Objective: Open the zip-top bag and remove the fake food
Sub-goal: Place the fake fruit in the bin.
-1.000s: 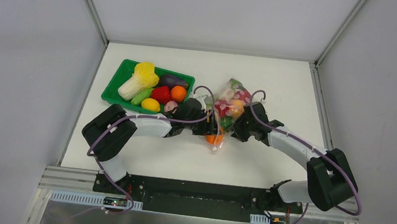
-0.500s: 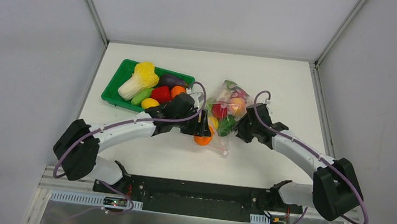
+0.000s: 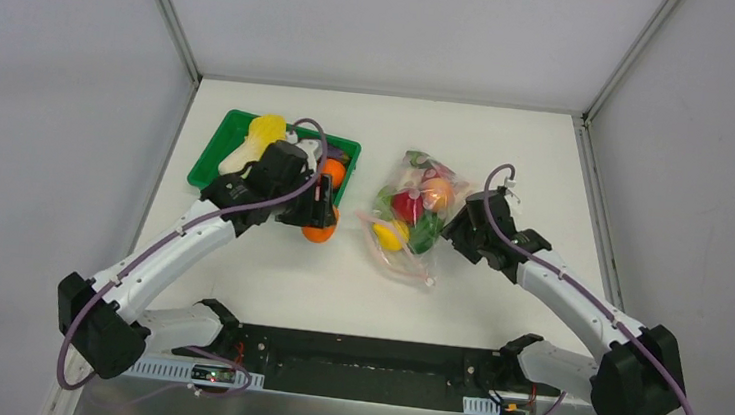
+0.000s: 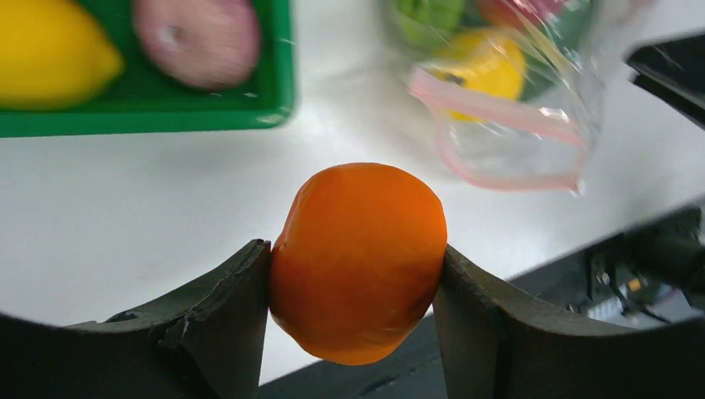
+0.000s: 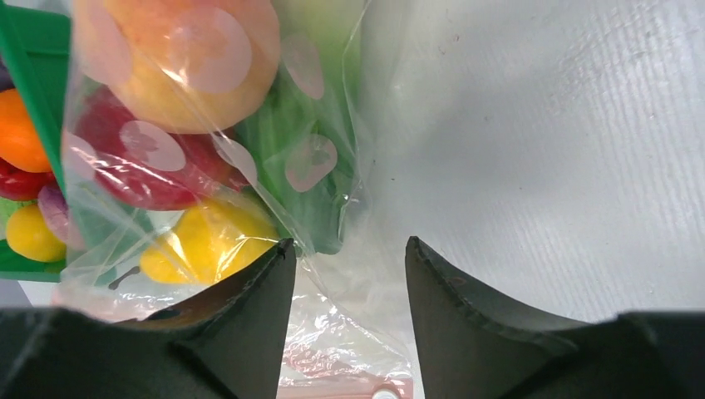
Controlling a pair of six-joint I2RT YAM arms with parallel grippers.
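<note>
Left gripper (image 3: 319,219) swung left, extended — clamping orange (image 4: 357,262)

White table (image 3: 510,140), flat, walled on the left, right and far sides. Two things sit directly on it: green tray (image 3: 216,149) far-left, skewed to the table edges, and clear zip-top bag (image 3: 412,222) mid-table. The bag is right of the tray, not touching, pink zip end pointing near.
</note>
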